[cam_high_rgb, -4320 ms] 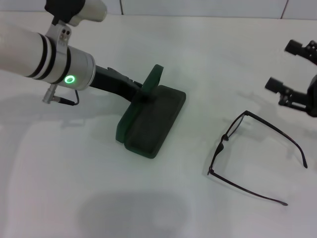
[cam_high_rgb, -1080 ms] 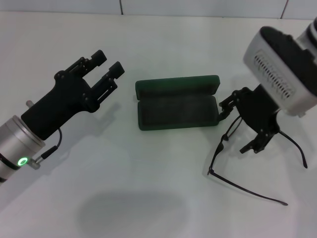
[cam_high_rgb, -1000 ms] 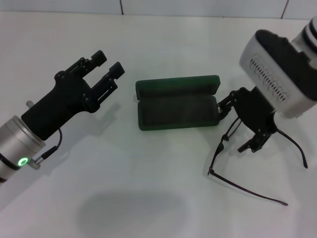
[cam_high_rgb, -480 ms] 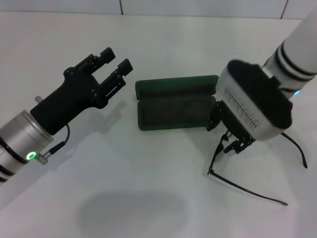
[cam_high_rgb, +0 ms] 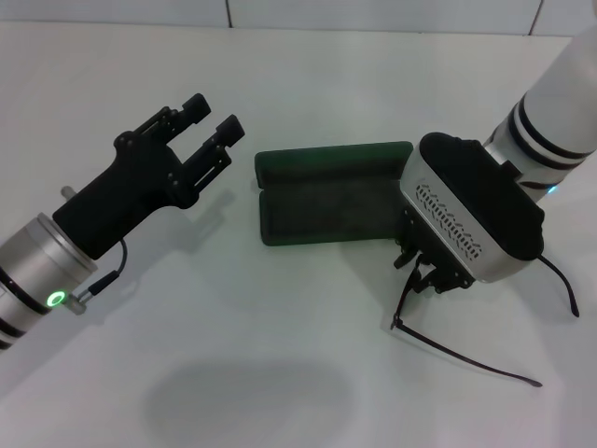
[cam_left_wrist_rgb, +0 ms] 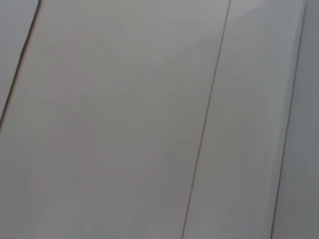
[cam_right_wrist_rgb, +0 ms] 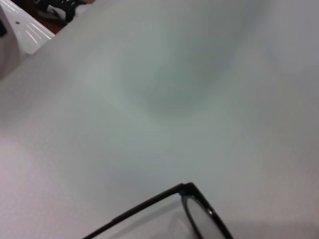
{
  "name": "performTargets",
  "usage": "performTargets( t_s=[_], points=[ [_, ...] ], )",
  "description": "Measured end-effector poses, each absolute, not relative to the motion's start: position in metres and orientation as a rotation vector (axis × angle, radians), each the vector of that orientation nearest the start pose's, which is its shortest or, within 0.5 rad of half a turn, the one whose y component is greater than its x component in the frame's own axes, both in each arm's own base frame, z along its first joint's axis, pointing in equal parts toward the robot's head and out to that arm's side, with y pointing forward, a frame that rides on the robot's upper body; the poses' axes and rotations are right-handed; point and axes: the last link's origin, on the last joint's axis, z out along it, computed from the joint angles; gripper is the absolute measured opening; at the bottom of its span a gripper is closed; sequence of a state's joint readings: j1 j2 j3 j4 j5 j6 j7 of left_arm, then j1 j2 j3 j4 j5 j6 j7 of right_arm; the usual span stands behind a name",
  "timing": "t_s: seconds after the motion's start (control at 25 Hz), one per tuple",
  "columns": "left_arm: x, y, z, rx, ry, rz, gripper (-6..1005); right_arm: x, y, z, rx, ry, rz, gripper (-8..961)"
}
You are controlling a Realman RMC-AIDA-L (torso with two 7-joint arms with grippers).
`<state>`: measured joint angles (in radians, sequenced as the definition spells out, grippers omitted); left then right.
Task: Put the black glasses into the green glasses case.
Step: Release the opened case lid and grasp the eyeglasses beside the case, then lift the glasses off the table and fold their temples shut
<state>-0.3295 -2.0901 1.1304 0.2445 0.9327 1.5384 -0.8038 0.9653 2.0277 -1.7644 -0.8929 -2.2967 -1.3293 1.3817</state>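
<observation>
The green glasses case (cam_high_rgb: 326, 210) lies open at the table's middle, its lid (cam_high_rgb: 332, 161) folded back on the far side and its dark lining empty. The black glasses (cam_high_rgb: 464, 353) lie unfolded on the table to the right of the case, temple arms pointing right. My right gripper (cam_high_rgb: 427, 273) is down at the front of the glasses, largely hidden under its own wrist. The right wrist view shows a frame corner and lens rim (cam_right_wrist_rgb: 192, 198) close up. My left gripper (cam_high_rgb: 213, 114) is open and empty, hovering left of the case.
The white table (cam_high_rgb: 280, 373) runs around the case and the glasses. The left wrist view shows only a pale surface with thin seams (cam_left_wrist_rgb: 204, 129). An object shows at the table edge in the right wrist view (cam_right_wrist_rgb: 55, 7).
My right arm has come down from the right onto the front of the glasses. The case, which the left gripper held earlier, now lies open and free. The left gripper has risen well up and moved a little sideways.
</observation>
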Motion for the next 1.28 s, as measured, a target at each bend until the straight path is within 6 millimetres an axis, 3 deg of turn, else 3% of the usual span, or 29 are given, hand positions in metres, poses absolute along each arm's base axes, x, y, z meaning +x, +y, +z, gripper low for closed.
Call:
performTargets(
  t_s=[0.36, 0.68, 0.92, 1.12, 1.28],
  points=[
    [-0.288, 0.278, -0.018, -2.086, -0.569, -1.227, 562, 0.121, 0.373, -0.073, -3.022, -1.052, -0.726, 245],
    [-0.28, 0.276, -0.009, -2.116, -0.517, -1.301, 562, 0.123, 0.379, -0.038, -3.027, -0.891, -0.486, 120],
    [-0.257, 0.263, 0.005, -2.262, -0.387, -1.488, 562, 0.14, 0.381, -0.009, -2.971, -0.631, 0.044, 110],
    [-0.24, 0.272, 0.01, -2.384, -0.382, -1.558, 562, 0.168, 0.38, -0.013, -2.794, -0.382, 0.431, 110],
    [-0.22, 0.292, 0.001, -2.529, -0.417, -1.536, 562, 0.186, 0.376, -0.022, -2.652, -0.242, 0.665, 110]
  ],
)
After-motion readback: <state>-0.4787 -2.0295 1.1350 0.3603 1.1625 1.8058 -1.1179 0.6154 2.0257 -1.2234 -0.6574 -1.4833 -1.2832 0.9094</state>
